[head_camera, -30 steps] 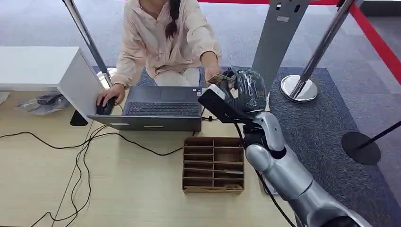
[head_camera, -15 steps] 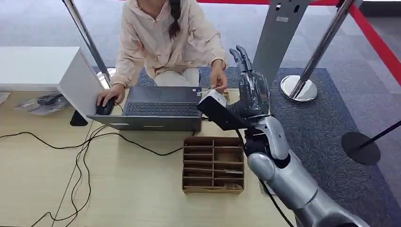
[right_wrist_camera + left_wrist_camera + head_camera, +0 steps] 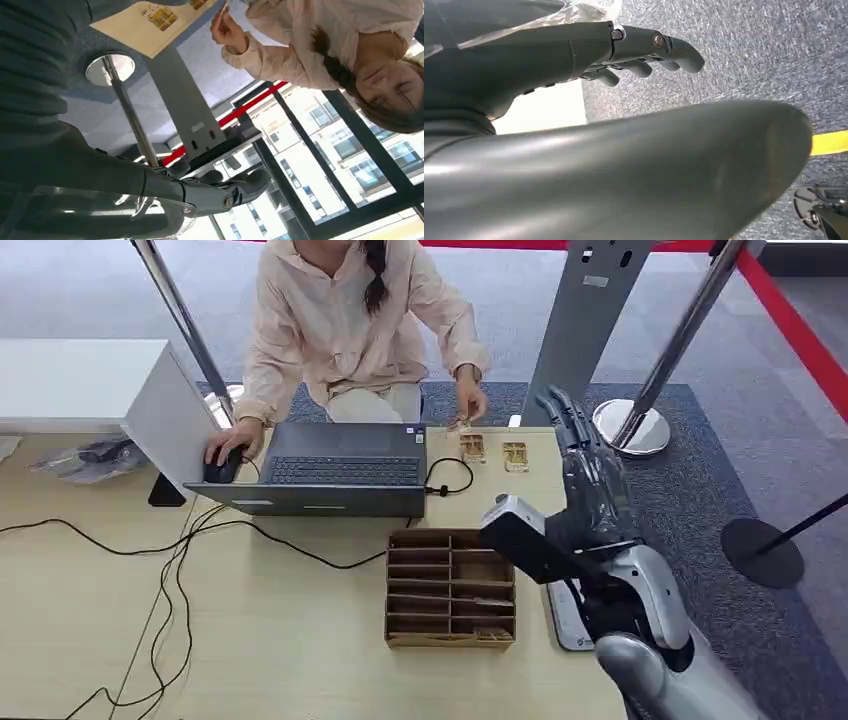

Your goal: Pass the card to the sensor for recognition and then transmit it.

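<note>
Card (image 3: 459,424): pinched in the person's hand (image 3: 468,400) at the table's far edge, well apart from the right hand.
Right hand (image 3: 590,480): raised above the table's right side, fingers extended and spread, holding nothing.
Left hand (image 3: 644,50): hanging over grey carpet, fingers loosely apart, empty.
Surface: pale wooden table (image 3: 300,640) bearing a laptop (image 3: 330,468), a cardboard organiser (image 3: 452,588) and two more cards (image 3: 495,452).
Room: grey carpet, stanchion posts (image 3: 640,400).

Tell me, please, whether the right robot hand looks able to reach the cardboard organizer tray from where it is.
Probably yes. The right robot hand is open and holds nothing, raised just beside the cardboard organizer tray, whose top is uncovered; nothing stands between them.
</note>
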{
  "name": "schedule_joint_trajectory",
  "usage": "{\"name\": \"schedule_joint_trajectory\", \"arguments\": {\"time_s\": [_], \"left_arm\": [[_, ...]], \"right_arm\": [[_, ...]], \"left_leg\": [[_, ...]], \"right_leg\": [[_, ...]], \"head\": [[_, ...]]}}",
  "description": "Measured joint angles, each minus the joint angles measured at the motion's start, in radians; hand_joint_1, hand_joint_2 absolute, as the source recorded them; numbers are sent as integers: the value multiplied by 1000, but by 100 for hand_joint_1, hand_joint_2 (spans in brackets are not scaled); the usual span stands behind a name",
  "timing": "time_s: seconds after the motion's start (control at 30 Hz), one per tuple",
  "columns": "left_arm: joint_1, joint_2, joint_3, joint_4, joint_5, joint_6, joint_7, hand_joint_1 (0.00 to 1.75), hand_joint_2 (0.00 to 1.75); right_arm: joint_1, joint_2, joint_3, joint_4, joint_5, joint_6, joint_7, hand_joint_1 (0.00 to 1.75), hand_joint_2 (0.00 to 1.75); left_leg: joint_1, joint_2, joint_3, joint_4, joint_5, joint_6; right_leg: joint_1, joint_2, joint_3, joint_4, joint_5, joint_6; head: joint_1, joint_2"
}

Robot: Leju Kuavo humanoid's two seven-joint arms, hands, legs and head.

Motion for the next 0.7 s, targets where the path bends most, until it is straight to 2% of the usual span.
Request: {"name": "schedule_joint_trajectory", "arguments": {"time_s": [0.23,0.53,0.7], "left_arm": [[-1,0,0,0,-3,1,5,0,0],[-3,0,0,0,-26,-2,6,0,0],[-5,0,0,0,-32,-6,6,0,0]], "right_arm": [[69,-38,-31,-34,-5,4,-12,0,175],[84,-36,-25,-14,106,19,-31,0,175],[82,-24,-13,17,123,19,-41,0,175]], "left_leg": [[0,0,0,0,0,0],[0,0,0,0,0,0],[0,0,0,0,0,0]], "right_leg": [[0,0,0,0,0,0],[0,0,1,0,0,0],[0,0,1,0,0,0]], "head": [[0,0],[0,0],[0,0]]}}
